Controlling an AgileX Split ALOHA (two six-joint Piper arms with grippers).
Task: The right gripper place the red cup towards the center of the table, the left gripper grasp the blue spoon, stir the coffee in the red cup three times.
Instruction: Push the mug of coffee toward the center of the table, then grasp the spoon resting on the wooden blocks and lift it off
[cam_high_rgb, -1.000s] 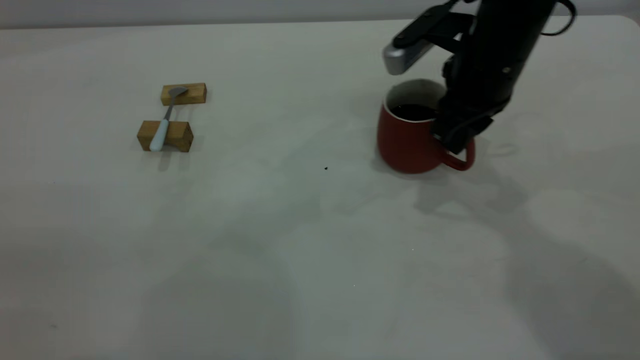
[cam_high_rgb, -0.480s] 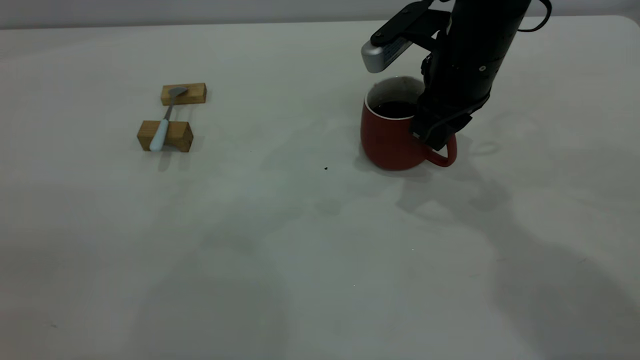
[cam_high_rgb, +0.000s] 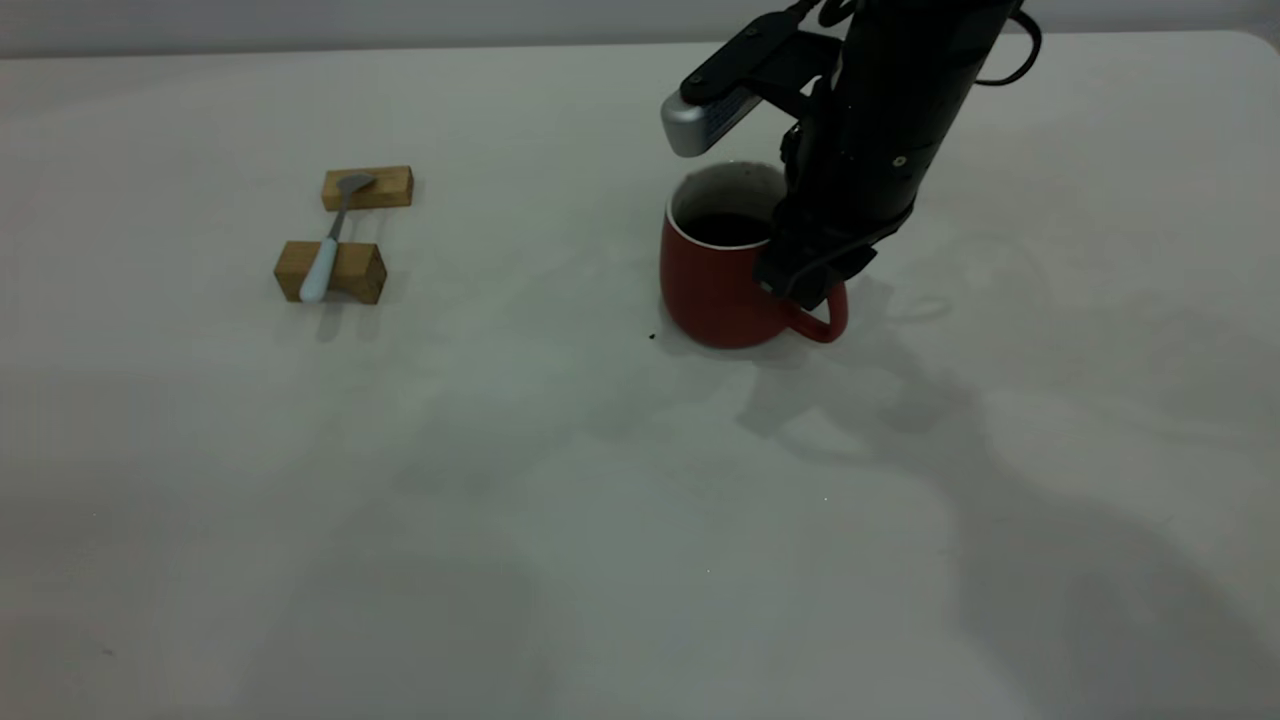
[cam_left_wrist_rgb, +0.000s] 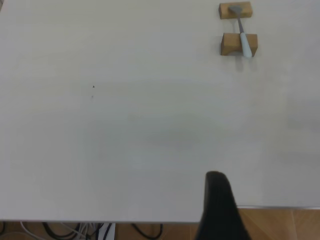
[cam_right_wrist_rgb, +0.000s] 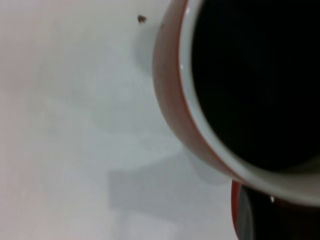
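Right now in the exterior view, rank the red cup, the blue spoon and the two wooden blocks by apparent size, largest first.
1. red cup, clearly the largest, held at its handle by the right pincer.
2. blue spoon, longest of the rest though slim.
3. near wooden block and far wooden block: the near one looks larger and sits closer to the camera.

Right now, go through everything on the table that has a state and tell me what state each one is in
red cup: upright on the table, holding dark coffee, handle gripped.
right claw: shut on the red cup's handle.
blue spoon: untouched, lying across two wooden blocks, bowl on the farther one.
left claw: off at the table edge, far from the spoon, holding nothing that shows.
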